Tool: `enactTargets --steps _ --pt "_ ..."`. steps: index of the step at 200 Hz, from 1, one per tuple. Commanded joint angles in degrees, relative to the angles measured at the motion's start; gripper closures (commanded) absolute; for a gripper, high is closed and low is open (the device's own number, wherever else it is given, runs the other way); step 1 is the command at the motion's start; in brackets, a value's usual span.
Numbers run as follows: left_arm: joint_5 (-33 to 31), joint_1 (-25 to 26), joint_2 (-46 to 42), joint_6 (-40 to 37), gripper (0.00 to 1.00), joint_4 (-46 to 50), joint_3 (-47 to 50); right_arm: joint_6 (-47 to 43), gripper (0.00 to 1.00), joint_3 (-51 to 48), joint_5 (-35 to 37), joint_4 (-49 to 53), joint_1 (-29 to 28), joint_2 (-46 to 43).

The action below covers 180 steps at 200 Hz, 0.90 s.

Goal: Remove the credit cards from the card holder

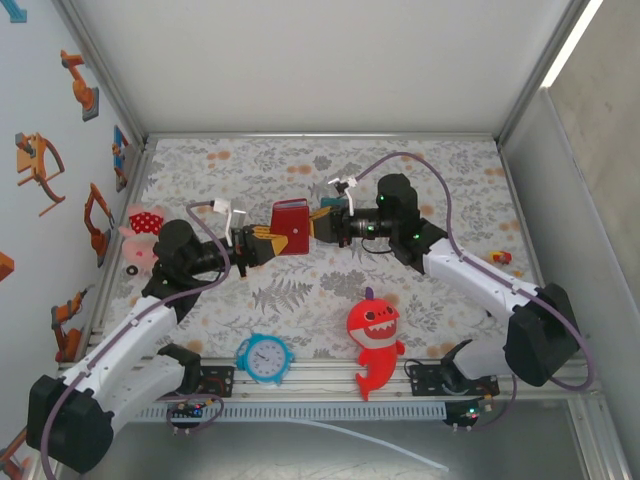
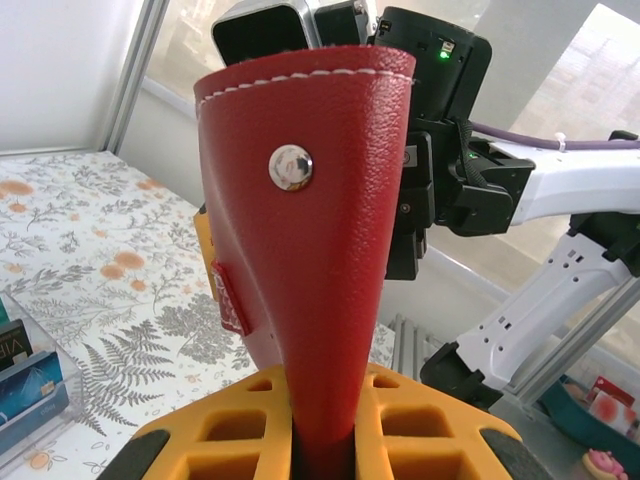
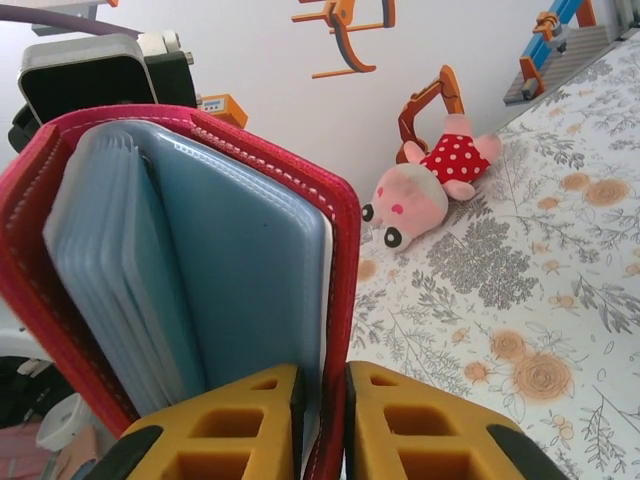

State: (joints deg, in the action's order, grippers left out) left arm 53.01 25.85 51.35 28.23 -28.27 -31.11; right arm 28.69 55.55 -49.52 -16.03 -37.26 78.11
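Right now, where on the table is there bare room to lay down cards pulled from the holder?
The far strip of table along the back wall is bare, as is the patch between the raised card holder and the clock and shark. Crowded: the left edge by the pig toy.

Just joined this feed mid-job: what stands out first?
The red card holder, held aloft between the left gripper and right gripper, both shut on it. The right wrist view shows it open, pale blue sleeves inside. A red shark toy lies at the near edge of the table.
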Motion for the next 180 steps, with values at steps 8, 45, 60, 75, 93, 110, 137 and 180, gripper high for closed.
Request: enactTargets --steps 8,45,60,75,93,110,137,180 --pt "0.87 0.64 0.68 0.32 1.00 -3.42 -1.93 1.24 0.94 1.13 -4.25 -4.38 -1.22 -0.03" --pt "0.87 0.63 1.60 1.93 1.00 -5.87 -1.88 1.81 1.00 0.57 -3.69 -5.24 -1.24 -0.29" --pt "0.89 0.67 1.83 1.96 1.00 -5.84 -1.92 1.78 1.00 0.32 -3.48 -5.38 -1.22 -0.57" --pt "0.86 0.69 1.91 1.96 1.00 -5.66 -1.80 1.58 1.00 0.03 -3.33 -5.50 -1.24 -1.00" --pt "-0.41 0.63 1.87 2.01 1.00 -4.52 -1.84 1.35 1.00 -0.42 -2.75 -5.59 -1.24 -1.81" --pt "-2.49 0.48 1.93 2.14 0.82 -2.93 -1.99 0.98 1.00 -0.77 -1.49 -5.12 -1.20 -2.77" --pt "-4.64 0.09 3.25 3.59 0.46 -1.85 -2.35 -0.69 1.00 -0.88 2.65 -1.28 -1.24 -4.42" --pt "-4.58 0.09 7.27 6.54 0.38 -2.23 -4.24 -1.57 1.00 0.90 9.31 5.27 -1.24 -4.55"
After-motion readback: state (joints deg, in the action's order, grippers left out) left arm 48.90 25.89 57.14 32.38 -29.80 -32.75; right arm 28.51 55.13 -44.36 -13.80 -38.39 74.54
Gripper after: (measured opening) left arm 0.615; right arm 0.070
